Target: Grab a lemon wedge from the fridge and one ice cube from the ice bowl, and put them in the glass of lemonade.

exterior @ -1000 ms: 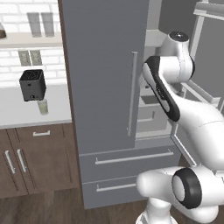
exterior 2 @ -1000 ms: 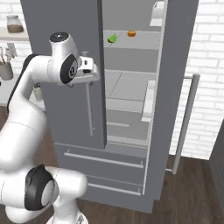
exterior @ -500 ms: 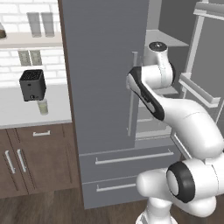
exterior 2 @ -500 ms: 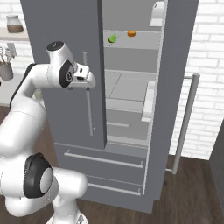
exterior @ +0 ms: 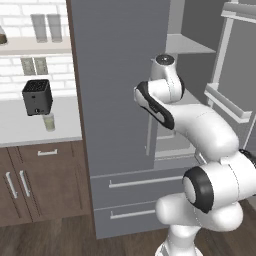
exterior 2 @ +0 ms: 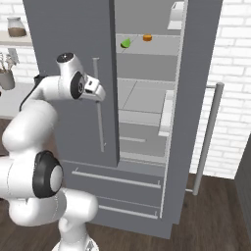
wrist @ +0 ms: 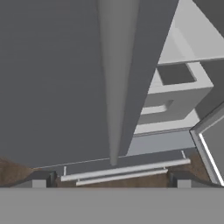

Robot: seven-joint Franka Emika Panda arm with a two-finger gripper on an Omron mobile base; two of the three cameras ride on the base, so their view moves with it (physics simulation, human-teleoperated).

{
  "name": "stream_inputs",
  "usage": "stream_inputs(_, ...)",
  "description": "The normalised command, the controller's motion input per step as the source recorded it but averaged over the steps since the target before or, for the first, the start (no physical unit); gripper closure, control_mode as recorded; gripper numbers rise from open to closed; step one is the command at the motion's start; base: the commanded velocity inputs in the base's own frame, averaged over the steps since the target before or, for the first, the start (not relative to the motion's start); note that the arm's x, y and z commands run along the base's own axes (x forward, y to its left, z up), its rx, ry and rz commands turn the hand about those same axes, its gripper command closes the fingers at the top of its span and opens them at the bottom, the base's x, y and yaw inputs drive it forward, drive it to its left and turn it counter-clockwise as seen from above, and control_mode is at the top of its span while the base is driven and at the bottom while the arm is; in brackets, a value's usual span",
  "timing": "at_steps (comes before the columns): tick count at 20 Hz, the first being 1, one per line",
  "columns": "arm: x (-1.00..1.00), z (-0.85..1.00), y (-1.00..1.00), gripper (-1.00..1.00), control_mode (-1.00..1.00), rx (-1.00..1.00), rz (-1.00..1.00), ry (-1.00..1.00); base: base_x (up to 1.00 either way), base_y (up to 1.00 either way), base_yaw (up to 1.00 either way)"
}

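Right base view: green-yellow lemon wedge [exterior 2: 126, 43] on fridge [exterior 2: 68, 39] shelf.

No writing, label, brand, number or sign can be read anywhere in these pictures. The fridge [exterior: 115, 100] doors are plain grey, the black toaster [exterior: 37, 97] on the bench [exterior: 30, 131] bears no mark that can be made out, and the jar [exterior 2: 16, 27] on the far left shelf carries no legible label.

White rounded arm [exterior: 200, 125], dark joints
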Motion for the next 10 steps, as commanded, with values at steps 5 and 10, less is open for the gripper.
stream_inputs(5,0.52,-0.34,-0.07,-1.00,-1.00,0.08,0.00,0.00,0.00,0.00,0.00)
stream_inputs(10,0.29,-0.05,-0.13,-1.00,-1.00,0.02,-0.01,0.00,0.00,0.00,0.00)
